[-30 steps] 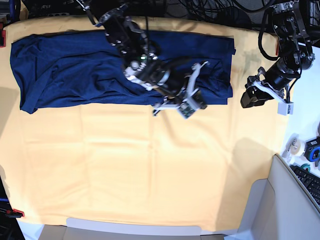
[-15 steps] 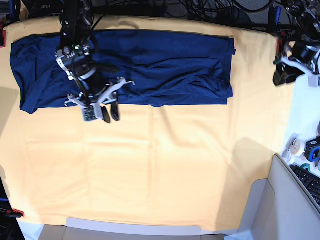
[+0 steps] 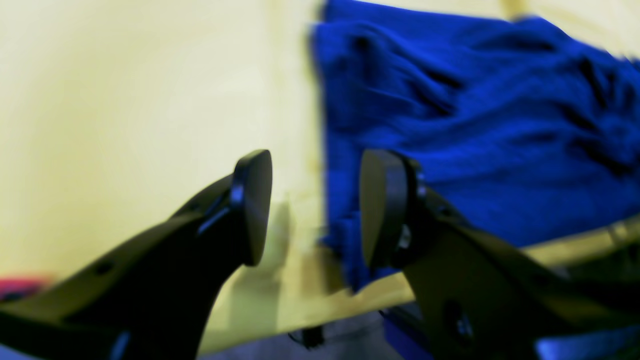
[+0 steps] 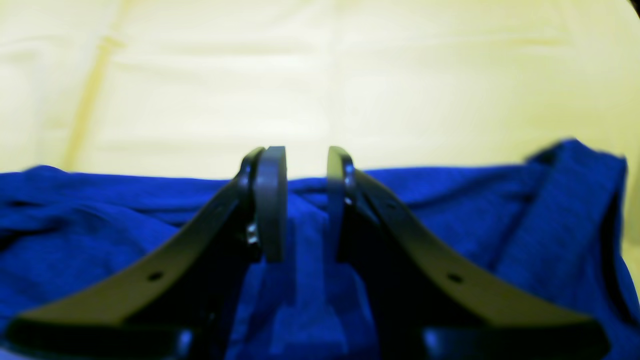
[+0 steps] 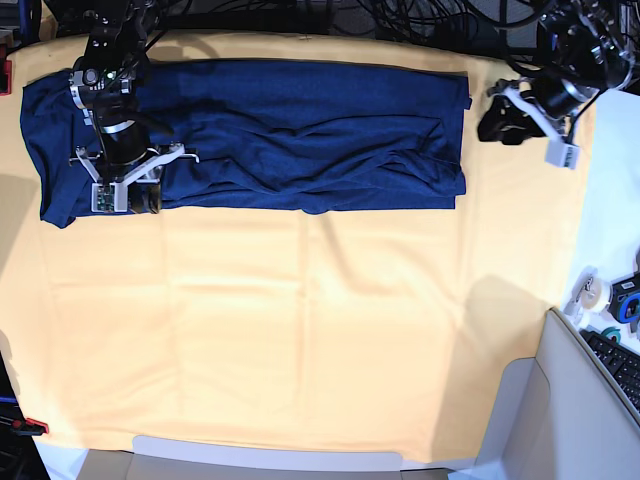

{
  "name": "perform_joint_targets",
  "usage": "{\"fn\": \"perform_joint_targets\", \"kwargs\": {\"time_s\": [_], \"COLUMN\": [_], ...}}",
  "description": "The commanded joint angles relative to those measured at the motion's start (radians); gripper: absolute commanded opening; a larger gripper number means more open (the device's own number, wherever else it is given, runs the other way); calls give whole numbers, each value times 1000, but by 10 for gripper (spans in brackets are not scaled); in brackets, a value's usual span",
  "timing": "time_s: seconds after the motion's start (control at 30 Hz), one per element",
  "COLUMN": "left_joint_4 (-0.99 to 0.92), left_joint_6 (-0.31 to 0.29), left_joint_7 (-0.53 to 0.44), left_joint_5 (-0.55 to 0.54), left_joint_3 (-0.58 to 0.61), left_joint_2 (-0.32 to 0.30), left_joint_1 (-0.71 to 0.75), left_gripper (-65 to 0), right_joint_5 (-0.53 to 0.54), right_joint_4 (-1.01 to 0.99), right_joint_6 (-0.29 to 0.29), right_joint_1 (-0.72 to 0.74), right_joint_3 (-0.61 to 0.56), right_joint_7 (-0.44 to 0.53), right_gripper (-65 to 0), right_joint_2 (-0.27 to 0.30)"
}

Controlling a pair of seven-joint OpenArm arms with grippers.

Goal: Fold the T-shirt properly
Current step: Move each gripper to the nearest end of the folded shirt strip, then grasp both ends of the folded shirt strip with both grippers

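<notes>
A pale yellow cloth covers the table, and the T-shirt, folded into a long dark blue band, lies along its far edge, reaching from near the far left corner toward the far right one. The right gripper hangs over the band's left end by its near edge, jaws slightly parted with nothing between them. The left gripper hovers just beyond the band's right end, jaws partly open and empty.

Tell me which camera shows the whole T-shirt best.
Base view: the T-shirt lies there as one long folded band on the yellow cloth, edge to edge. The right wrist view shows only a stretch of the band and the cloth beyond it; the left wrist view, one rumpled end.
</notes>
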Motion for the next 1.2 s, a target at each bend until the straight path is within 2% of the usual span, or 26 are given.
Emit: {"fn": "perform_joint_targets", "kwargs": {"time_s": [0.0,0.23,0.67,0.83,1.17], "left_joint_4": [-12,-208,-241,-250,-425], "left_joint_6": [1,1,2,2,-1], "left_joint_7": [-5,-5,-5,-5,-5], "left_joint_5": [-13,-13,-12,-12,-18], "left_joint_3": [17,131,121,121,132], "left_joint_2": [-11,-18,-86,-80,-76], "left_joint_1": [0,-75,-158,-151,-155], "left_gripper": [-361,-284,-284,-284,-284], "right_joint_5": [9,11,11,11,11], "right_joint_4": [19,15,12,4,-8], "right_joint_6": [5,11,12,12,12], "right_joint_1": [4,-16,-17,-16,-14], "right_joint_3": [11,63,63,63,60], "right_joint_7": [26,26,25,26,26], "right_gripper": [-502,-502,-502,-502,-502], "right_joint_2": [5,5,7,5,4]}}
